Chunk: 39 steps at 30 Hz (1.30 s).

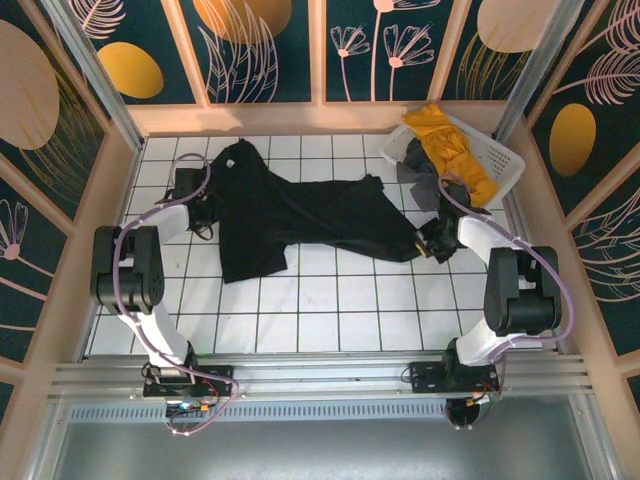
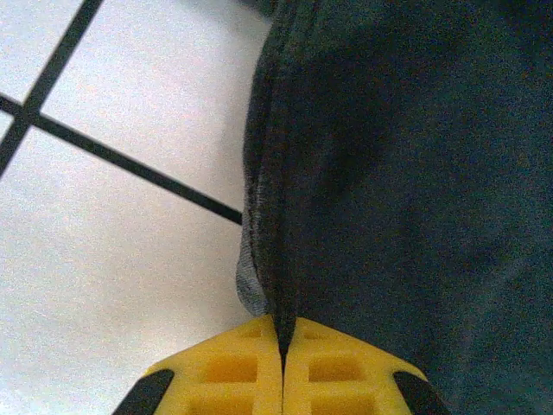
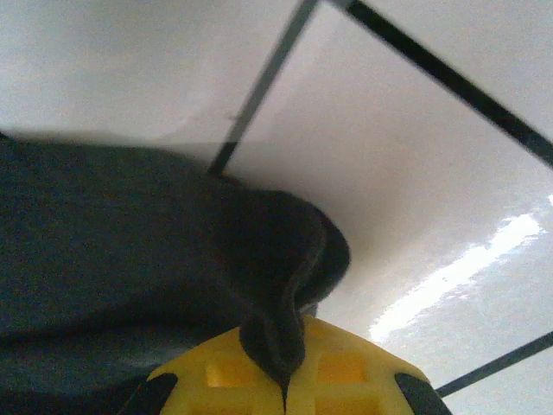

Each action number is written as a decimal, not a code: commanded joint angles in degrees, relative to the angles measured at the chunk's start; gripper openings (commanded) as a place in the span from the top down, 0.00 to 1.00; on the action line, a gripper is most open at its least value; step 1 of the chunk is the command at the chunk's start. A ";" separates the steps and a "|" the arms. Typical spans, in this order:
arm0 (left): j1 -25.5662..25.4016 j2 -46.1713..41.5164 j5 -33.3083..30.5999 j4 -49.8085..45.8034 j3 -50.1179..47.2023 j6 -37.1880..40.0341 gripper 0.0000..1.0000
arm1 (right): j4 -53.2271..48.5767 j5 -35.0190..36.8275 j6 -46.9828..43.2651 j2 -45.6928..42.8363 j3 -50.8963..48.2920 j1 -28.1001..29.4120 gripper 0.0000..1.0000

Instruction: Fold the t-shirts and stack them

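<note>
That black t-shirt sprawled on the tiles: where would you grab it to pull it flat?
Probably by its two far edges, coming in low from outside. The black t-shirt lies stretched left to right, and a thin edge fits between jaws: the left gripper is shut on the left hem, the right gripper on a bunched right corner.

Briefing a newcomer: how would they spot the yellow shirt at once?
At the far right corner of the tiled table sits a white slotted basket. The yellow shirt lies draped across it, the only bright cloth: the grey shirt beside it and the black shirt on the tiles are dark.
</note>
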 commanded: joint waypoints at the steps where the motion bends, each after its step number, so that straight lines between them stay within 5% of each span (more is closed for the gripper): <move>1: 0.47 -8.01 -2.59 1.48 3.73 -5.96 1.00 | -0.13 3.66 -3.84 -3.82 7.35 3.85 1.00; 15: 0.47 -25.73 -16.83 -1.86 19.70 -17.06 1.00 | 5.20 5.67 -12.40 0.00 40.92 7.86 1.00; 25: 0.45 -39.70 -28.01 -9.17 26.94 -16.43 1.00 | 12.87 6.77 -15.78 -18.68 35.69 7.36 1.00; 31: 0.47 -32.88 -29.96 -20.38 39.70 -15.77 1.00 | 14.53 2.04 -12.80 -17.84 37.17 7.16 1.00; 39: 3.94 -17.16 -22.41 -23.54 49.56 -14.65 1.00 | 16.63 -6.68 -10.32 -0.58 48.02 7.71 1.00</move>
